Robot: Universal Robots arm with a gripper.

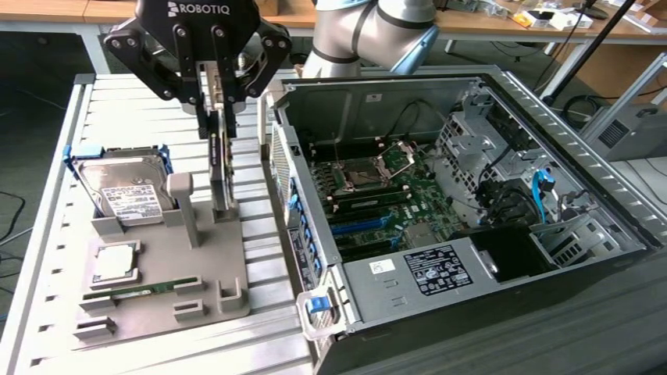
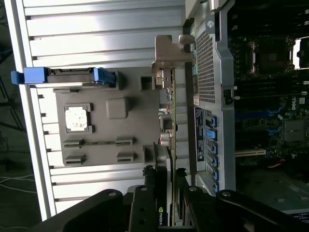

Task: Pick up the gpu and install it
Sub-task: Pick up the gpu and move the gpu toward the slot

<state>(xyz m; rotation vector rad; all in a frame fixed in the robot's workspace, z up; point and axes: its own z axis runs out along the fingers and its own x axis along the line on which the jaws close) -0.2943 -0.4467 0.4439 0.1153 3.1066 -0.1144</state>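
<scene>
The black Robotiq jaws are closed on the gpu (image 1: 219,168), a thin dark circuit card seen edge-on, one jaw pressed to each flat face near one end. In the wrist view its silver-grey metal bracket (image 2: 169,48) sits at the end away from the jaws. The card stands on edge over the grey moulded fixture tray (image 1: 156,308), at the tray's 1 o'clock side in the exterior view; whether its lower edge touches the tray cannot be told. On the tray, a silver hard drive with a white label (image 1: 125,191) is at 11 o'clock, a square silver processor chip (image 1: 115,262) at 9 o'clock, and a narrow green memory stick (image 1: 151,290) at 7 o'clock. The open grey computer case (image 1: 583,180) lies at 3 o'clock of the tray on the slatted aluminium desk (image 1: 136,101), with its green motherboard (image 1: 417,199) exposed.
</scene>
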